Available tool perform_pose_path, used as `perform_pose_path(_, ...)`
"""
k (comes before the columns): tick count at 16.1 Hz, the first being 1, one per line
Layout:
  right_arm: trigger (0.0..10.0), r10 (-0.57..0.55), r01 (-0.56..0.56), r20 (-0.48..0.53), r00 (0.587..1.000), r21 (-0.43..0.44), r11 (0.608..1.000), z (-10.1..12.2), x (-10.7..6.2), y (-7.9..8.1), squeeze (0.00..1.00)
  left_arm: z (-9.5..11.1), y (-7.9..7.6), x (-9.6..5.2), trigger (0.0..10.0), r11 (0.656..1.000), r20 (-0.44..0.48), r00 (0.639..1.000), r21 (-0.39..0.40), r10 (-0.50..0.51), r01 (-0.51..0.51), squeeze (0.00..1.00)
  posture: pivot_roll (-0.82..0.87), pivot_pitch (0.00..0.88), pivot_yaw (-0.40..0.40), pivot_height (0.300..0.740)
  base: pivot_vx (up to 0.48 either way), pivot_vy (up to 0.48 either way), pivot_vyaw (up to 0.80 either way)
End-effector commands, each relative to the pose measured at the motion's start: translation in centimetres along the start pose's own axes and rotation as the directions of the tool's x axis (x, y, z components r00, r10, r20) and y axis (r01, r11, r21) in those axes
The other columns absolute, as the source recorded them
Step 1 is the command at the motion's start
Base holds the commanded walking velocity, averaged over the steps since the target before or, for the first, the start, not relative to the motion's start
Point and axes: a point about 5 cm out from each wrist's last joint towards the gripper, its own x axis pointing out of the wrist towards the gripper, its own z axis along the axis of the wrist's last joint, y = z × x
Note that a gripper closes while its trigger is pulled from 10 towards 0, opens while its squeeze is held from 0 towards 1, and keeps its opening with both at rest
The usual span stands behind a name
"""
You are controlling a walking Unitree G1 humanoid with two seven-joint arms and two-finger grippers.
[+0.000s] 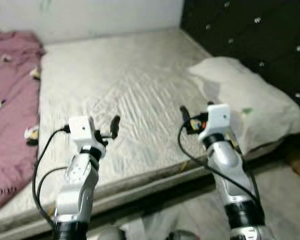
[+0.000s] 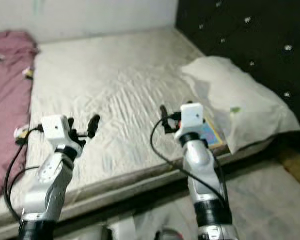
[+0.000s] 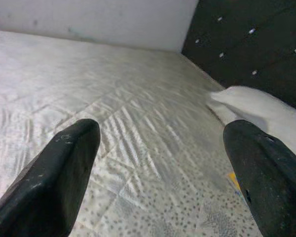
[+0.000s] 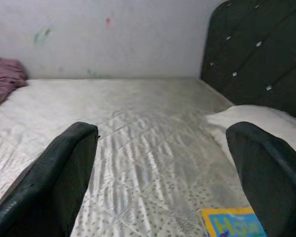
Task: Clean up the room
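Note:
A cream quilted mattress (image 1: pixel 125 75) lies in front of me. My left gripper (image 1: pixel 108 131) hovers open over its near edge, with nothing between its fingers (image 3: pixel 64 163). My right gripper (image 1: pixel 194 120) is also open and empty, held over the near right part of the bed beside a white pillow (image 1: pixel 245 100). A blue and yellow book (image 2: pixel 212 134) lies flat on the mattress just under the right wrist, against the pillow's near corner; its corner shows in the right wrist view (image 4: pixel 234 222). A pink blanket (image 1: pixel 10 100) is bunched along the left side of the bed.
A dark tufted headboard (image 1: pixel 250 30) stands at the right end of the bed and a pale wall (image 1: pixel 90 15) runs behind it. The bed's front edge (image 1: pixel 150 182) is close to my arms. Pale cloth or paper lies on the floor (image 1: pixel 155 220) below.

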Motion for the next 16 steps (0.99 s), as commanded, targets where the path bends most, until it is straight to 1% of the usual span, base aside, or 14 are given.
perform_pose_path(1,10.0,0.021,-0.021,0.029,0.999,0.007,1.0,0.72,0.37,0.78,0.0,0.25,0.68,-0.15,10.0,1.0,0.002,1.0,0.005,0.015,-0.015,0.0,-0.01,0.043,-0.026,0.74,0.0,0.48,0.0)
perform_pose_path(4,10.0,0.032,-0.032,0.035,0.999,-0.016,0.999,0.82,0.38,0.9,0.0,0.28,0.72,-0.24,10.0,1.0,0.002,1.0,0.003,0.015,-0.015,0.0,-0.01,0.047,-0.026,0.74,0.0,0.48,0.0)
perform_pose_path(8,10.0,0.034,-0.033,0.034,0.999,-0.01,0.999,0.78,0.43,0.96,0.0,0.33,0.85,-0.31,10.0,1.0,0.0,1.0,0.007,0.018,-0.018,0.0,-0.01,0.05,-0.023,0.74,0.0,0.48,0.52)
perform_pose_path(16,10.0,0.027,-0.027,0.031,0.999,0.0,1.0,0.68,0.43,0.92,0.0,0.38,0.9,-0.37,10.0,1.0,-0.001,1.0,0.013,0.023,-0.023,0.0,-0.01,0.055,-0.022,0.74,0.0,0.48,0.0)
